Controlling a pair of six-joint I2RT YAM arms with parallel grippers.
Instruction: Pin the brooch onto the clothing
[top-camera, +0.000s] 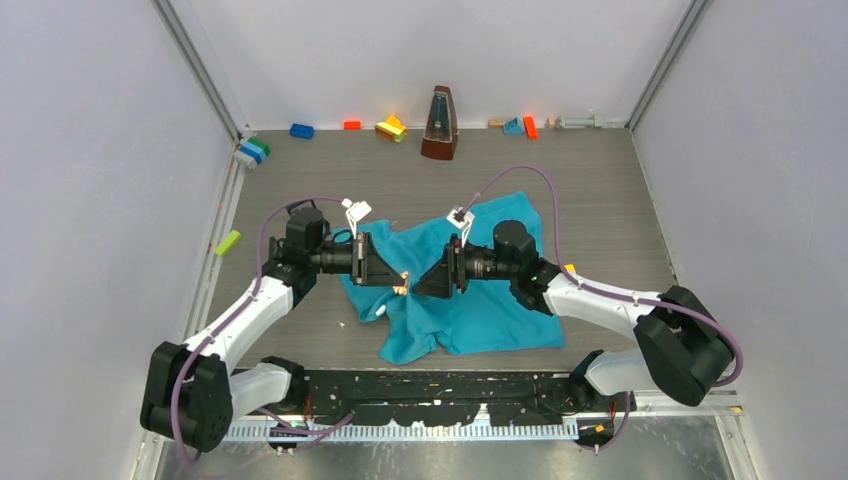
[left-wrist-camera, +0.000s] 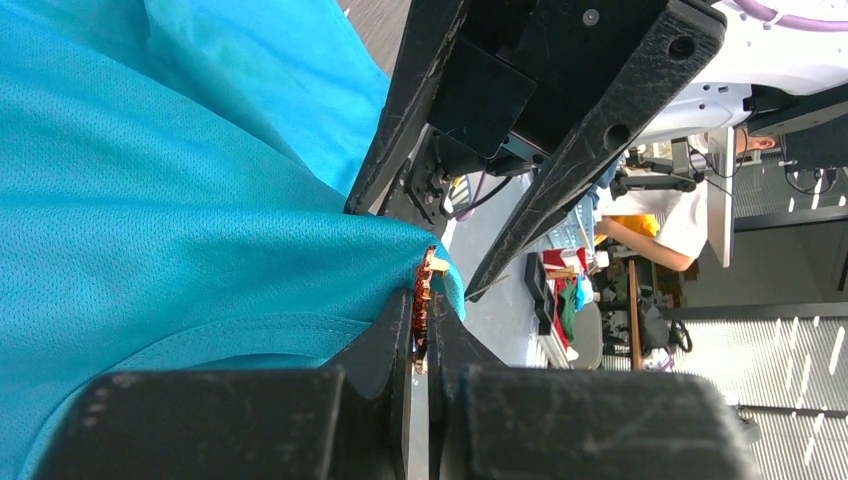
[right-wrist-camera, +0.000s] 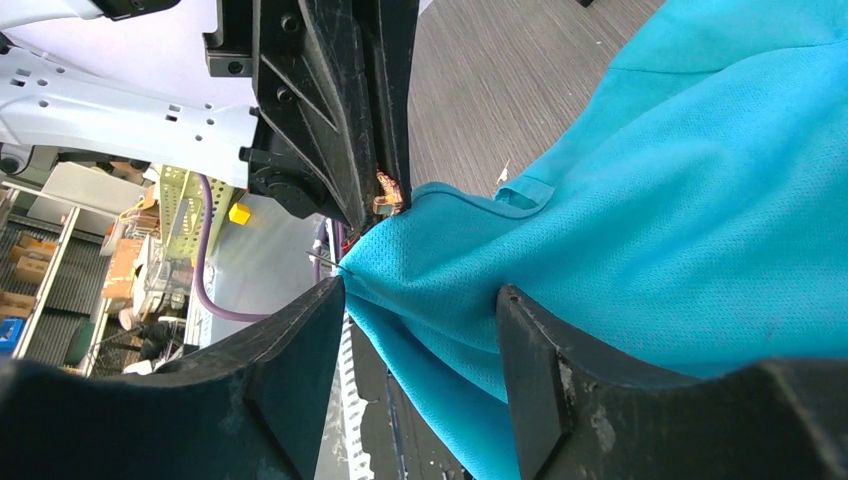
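1 T-shirt lies crumpled mid-desk, closer to the near edge. It is teal-blue, a fine mesh-like knit in soft folds, with a stitched hem band visible in the wrist views. 1 brooch, small, coppery-orange and glinting, sits at a raised fold of the fabric toward the shirt's left side.

2 arms meet over it. The left claw is pressed together on the brooch, its 2 matte black, wedge-shaped fingers gripping it edge-on with cloth bunched against them. The right claw stands apart, its 2 fingers straddling a peak of the fabric; whether they touch it I cannot tell. A thin metal pin pokes out at that peak's tip.

The desk is grey-brown wood-grain. At the middle of its far edge stands 1 dark brown, pyramid-shaped metronome, flanked by small bright plastic bricks — too small to count surely. 1 lime-green brick lies at the left edge.
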